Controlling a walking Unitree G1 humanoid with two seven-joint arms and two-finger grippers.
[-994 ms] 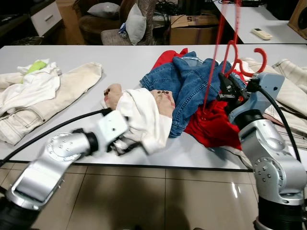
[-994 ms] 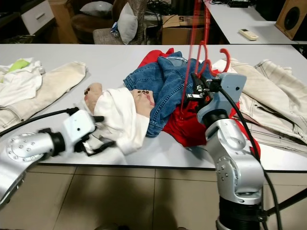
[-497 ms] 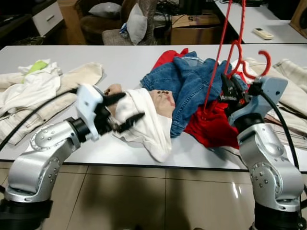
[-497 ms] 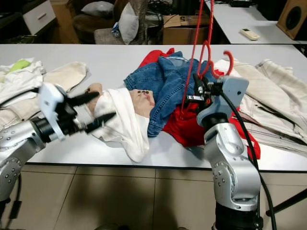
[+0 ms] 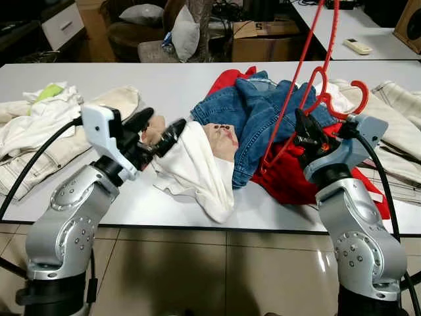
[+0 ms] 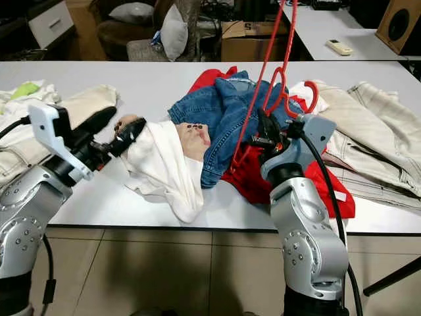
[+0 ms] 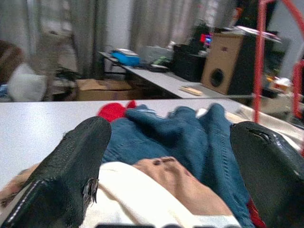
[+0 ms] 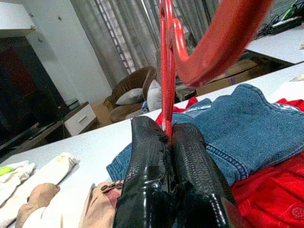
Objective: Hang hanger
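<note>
A red hanger (image 8: 166,71) stands tilted above the clothes pile, and my right gripper (image 5: 304,129) is shut on its lower part. Its hook (image 5: 359,85) curls beside that wrist. Under it lie blue jeans (image 5: 253,118) and a red garment (image 5: 289,179). My left gripper (image 5: 158,125) is open, its two fingers spread just above a white and tan garment (image 5: 197,164) at the pile's left end. In the left wrist view the fingers (image 7: 80,156) frame that garment and the jeans (image 7: 190,137).
The white table (image 5: 131,79) also carries beige trousers (image 5: 72,135) and a white top (image 5: 39,108) at the left, and pale clothes (image 5: 402,125) at the right. Armchairs (image 5: 151,26), a cardboard box (image 5: 263,39) and a second table with a remote (image 5: 358,46) stand behind.
My left arm rose from the table's front edge up over the white garment, and its fingers now stand apart. The right gripper leaned the hanger further to the right.
</note>
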